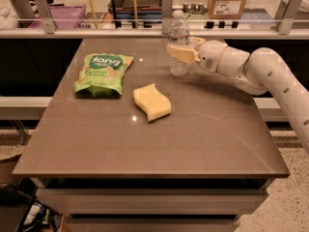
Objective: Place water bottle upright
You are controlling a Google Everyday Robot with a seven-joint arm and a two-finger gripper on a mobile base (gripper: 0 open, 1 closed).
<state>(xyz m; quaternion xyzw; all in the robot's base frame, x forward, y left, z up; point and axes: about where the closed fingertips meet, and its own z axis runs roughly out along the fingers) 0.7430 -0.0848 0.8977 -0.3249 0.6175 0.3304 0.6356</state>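
- We see the water bottle (179, 32) near the far edge of the table (203, 134), long axis vertical, cap up, base seemingly resting on the surface.
- Our gripper (178, 53) reaches in from the right and is clasped around the bottle's middle.
- We judge the coming move turns on this: the bottle sits right inside the jaws, so letting go and retreating rightward should leave it standing.
- The green snack bag (102, 73) and yellow sponge (151, 102) lie close together.
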